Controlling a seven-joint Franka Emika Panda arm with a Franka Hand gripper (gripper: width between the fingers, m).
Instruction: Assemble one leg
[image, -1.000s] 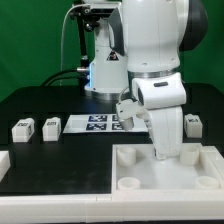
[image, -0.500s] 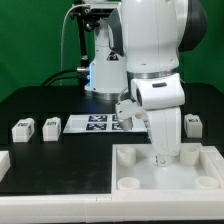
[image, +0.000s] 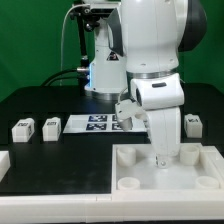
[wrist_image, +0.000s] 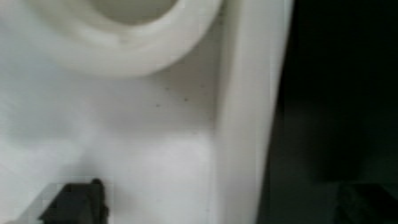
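1. Gripper (image: 161, 158): lowered onto the white tray-like part (image: 140, 172), with its fingers (wrist_image: 71, 200) spread wide astride the rim wall and gripping nothing.
2. Round corner socket (wrist_image: 134, 35): lies near the fingers.
3. First leg (image: 23, 128) and second leg (image: 51, 126): lie on the black table (image: 40, 100) at the exterior view's left, well apart from the gripper.
4. Third leg (image: 194, 123): lies at the exterior view's right, behind the arm.

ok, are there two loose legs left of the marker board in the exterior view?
Yes, one leg and another leg lie apart on the black table, to the exterior view's left of the marker board.
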